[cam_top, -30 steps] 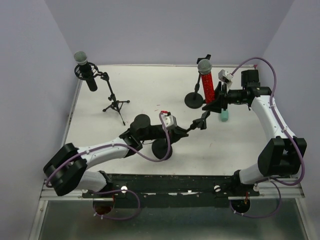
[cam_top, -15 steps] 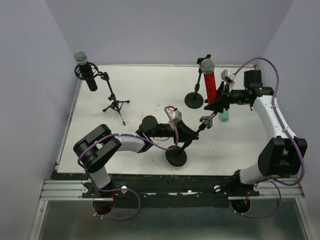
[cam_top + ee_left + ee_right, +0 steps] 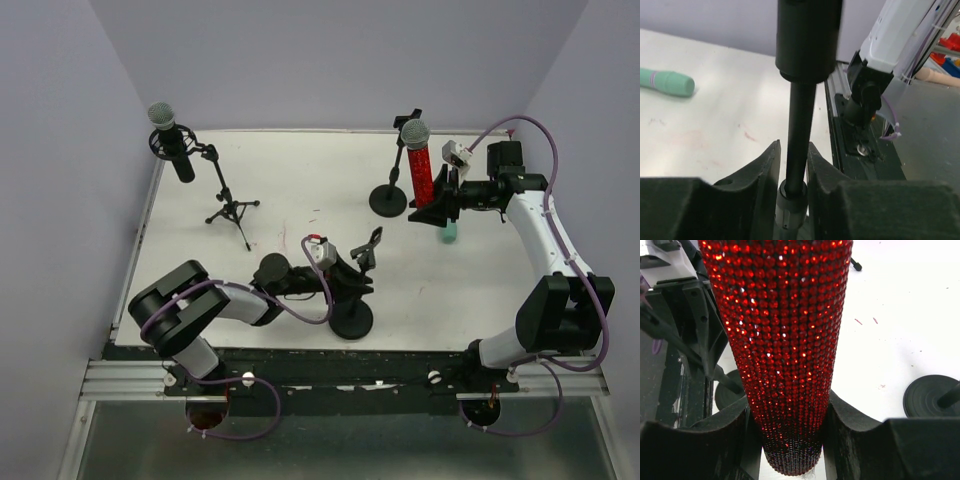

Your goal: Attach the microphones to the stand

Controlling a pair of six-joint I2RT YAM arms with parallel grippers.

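**A:** What do you see from above?

**B:** My right claw (image 3: 437, 207) is clenched on the red mic (image 3: 419, 170), low on its handle, head up, just right of the far stand (image 3: 388, 199). My left claw (image 3: 352, 282) is open around the near stand (image 3: 352, 318), which sits toward my bases from the far stand. The mint mic (image 3: 450, 233) lies on the worktop (image 3: 300, 180), beyond the red mic from the far stand. The black mic (image 3: 172, 145) is already up in the tripod (image 3: 230, 208), well left of the far stand.

**A:** And the left wrist?

**B:** The left claw (image 3: 792, 167) has both fingers (image 3: 765, 170) loosely around the thin pole (image 3: 800, 125) under its thick collar (image 3: 809, 35). I'd hold the pole firm and upright and let the other arm do the travelling.

**A:** Right wrist?

**B:** The red mic (image 3: 785, 330) fills the view, and the right claw (image 3: 790, 440) has its pads (image 3: 840, 425) tight on both sides. Only a stub of tail pokes out below them. That's my worry, because little handle is free under the grip. I judge the clip (image 3: 372, 245) has to take the handle above my fingers, pressed in sideways rather than dropped in from the top.

**A:** Anything else?

**B:** Line the handle up with the clip's mouth first and push slowly. Let go with the right claw only once the mic sits without leaning. If the stand tips, I'd bear down with the left.
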